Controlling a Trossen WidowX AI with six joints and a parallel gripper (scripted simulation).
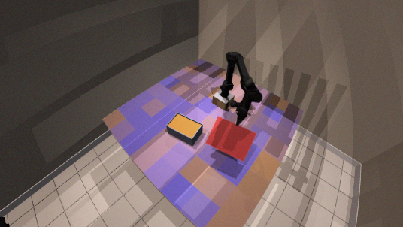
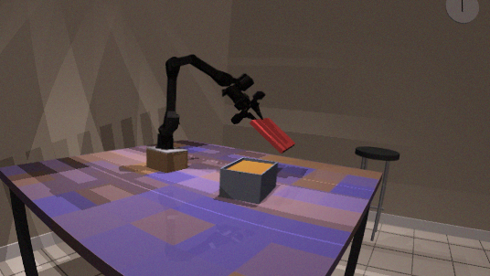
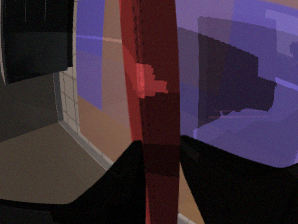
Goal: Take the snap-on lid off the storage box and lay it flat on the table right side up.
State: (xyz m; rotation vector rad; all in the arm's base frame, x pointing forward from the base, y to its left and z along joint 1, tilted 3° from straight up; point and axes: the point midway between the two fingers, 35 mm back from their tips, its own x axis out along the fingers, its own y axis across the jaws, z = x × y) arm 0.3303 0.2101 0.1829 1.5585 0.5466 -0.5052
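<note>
The storage box (image 1: 180, 134) (image 2: 239, 186) is dark grey and stands upright on the table (image 1: 171, 155) (image 2: 320, 207). Its top is open and shows orange inside. The red lid (image 1: 231, 139) (image 2: 273, 134) (image 3: 161, 115) is off the box, in the air. In the top view it is to the right of the box, with a broad smooth face showing. In the exterior view it slopes steeply down away from the arm. My gripper (image 1: 238, 123) (image 2: 259, 119) (image 3: 159, 146) is shut on one edge of the lid, with a black finger on each side. The lid's far edge is out of the wrist view.
The arm's base stands on a brown block (image 1: 222, 102) (image 2: 166, 160) at the back of the table in the top view. The box stands low beside the raised lid. A black stool (image 2: 377, 153) stands beyond the table's edge in the exterior view.
</note>
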